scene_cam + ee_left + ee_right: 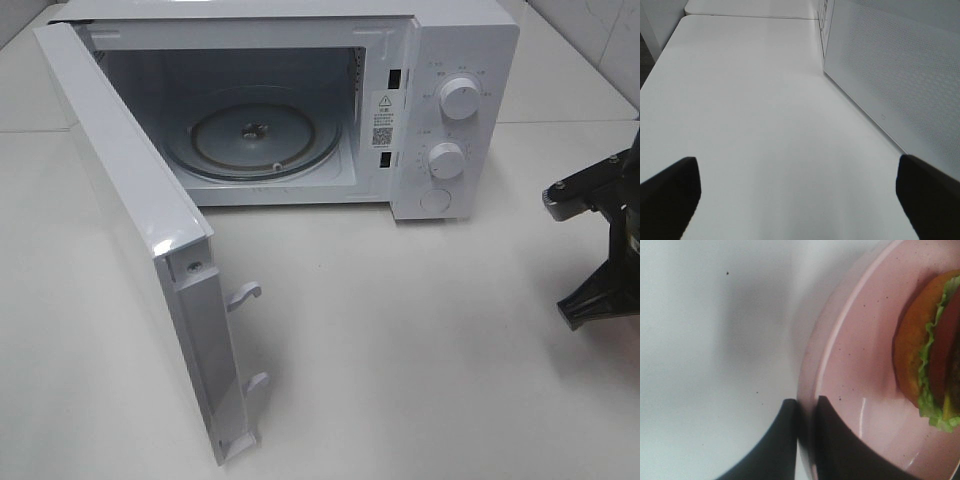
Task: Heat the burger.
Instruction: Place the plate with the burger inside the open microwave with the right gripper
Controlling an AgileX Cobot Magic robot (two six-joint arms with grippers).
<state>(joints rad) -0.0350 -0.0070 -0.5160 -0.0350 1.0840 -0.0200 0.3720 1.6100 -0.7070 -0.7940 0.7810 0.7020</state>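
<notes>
Even, diffuse overhead light; shadows are soft and pale. No glare streaks the microwave door (135, 205). At my right gripper (807, 407), the pink plate (860, 340) carries a small highlight and the burger (912, 355) just beyond is blurred. My left gripper (797, 195) shows as two dark, unfocused shapes.

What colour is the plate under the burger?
The plate is pink with tiny dark speckles, seen best in the right wrist view.

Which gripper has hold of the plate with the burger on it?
The right gripper: its jaws are shut on the rim of the pink plate. The left gripper is open over the table beside the microwave door, holding nothing.
</notes>
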